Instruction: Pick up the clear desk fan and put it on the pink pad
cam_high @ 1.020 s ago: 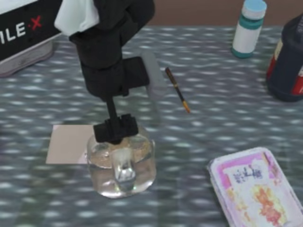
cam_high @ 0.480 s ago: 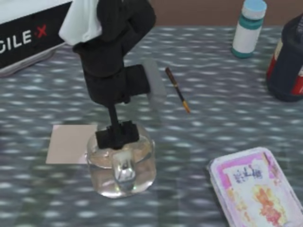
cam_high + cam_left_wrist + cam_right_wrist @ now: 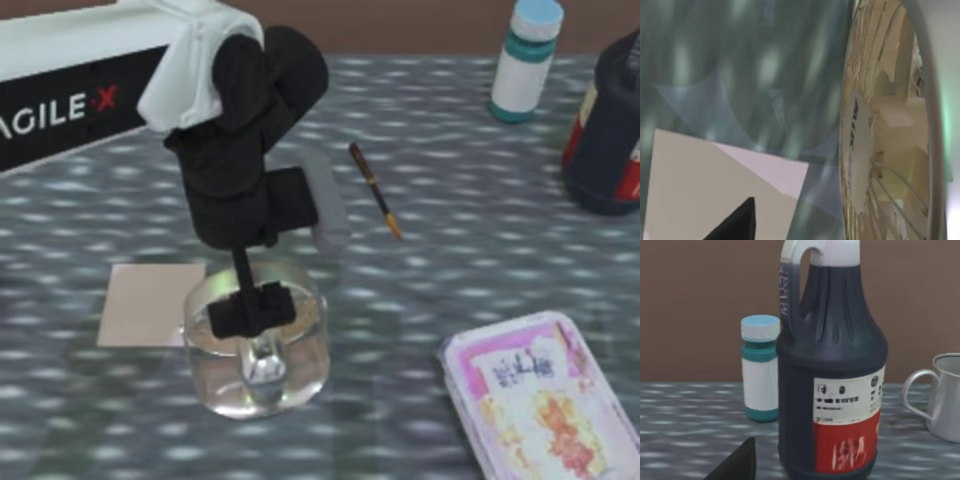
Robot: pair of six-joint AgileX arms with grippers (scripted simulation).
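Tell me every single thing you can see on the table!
Clear glassy round desk fan: one, see-through with tan inside, front centre, beside the pad.
Flat pale pink square pad: one, left of the fan.
Thin paintbrush: one, dark with orange tip, middle.
White bottle with blue cap: one, back right.
Dark jug with red label: one, far right.
Pink printed box: one, front right.
Grey metal mug: one, beside the jug.
Left hand: black, down on the fan's top.
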